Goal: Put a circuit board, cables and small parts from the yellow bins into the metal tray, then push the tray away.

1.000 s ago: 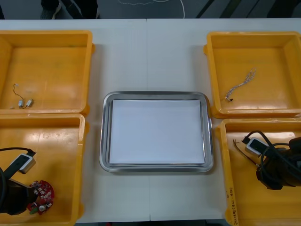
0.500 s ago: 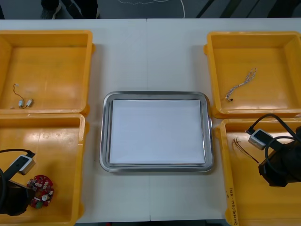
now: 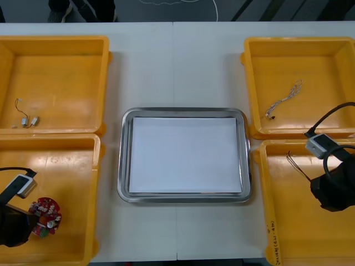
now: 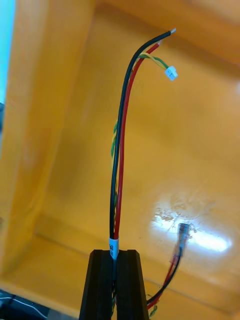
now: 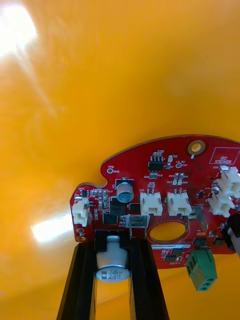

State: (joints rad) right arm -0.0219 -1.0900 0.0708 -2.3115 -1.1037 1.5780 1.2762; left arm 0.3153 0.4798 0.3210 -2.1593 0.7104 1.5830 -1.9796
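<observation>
A round red circuit board (image 3: 45, 215) is in the near left yellow bin (image 3: 66, 166). My left gripper (image 3: 21, 226) is shut on its edge. In the left wrist view the circuit board (image 5: 165, 200) stands clear of the bin floor, and a silver cylinder on it sits between the black fingers (image 5: 84, 280) of the left gripper (image 5: 114, 262). Over the near right yellow bin (image 3: 283, 221), my right gripper (image 3: 331, 193) is shut on a black, red and yellow cable (image 3: 297, 164). From the right gripper (image 4: 115, 256), the cable (image 4: 119, 165) rises to a small white plug.
The metal tray (image 3: 125, 160), white inside, lies between the bins. The far left bin (image 3: 61, 72) holds small metal parts (image 3: 29, 121). A twisted cable (image 3: 283, 100) lies in the far right bin (image 3: 333, 61). Bin walls stand close around both grippers.
The left gripper has shut on the circuit board and raised it a little. The right gripper has moved right and farther back in its bin, carrying the cable.
</observation>
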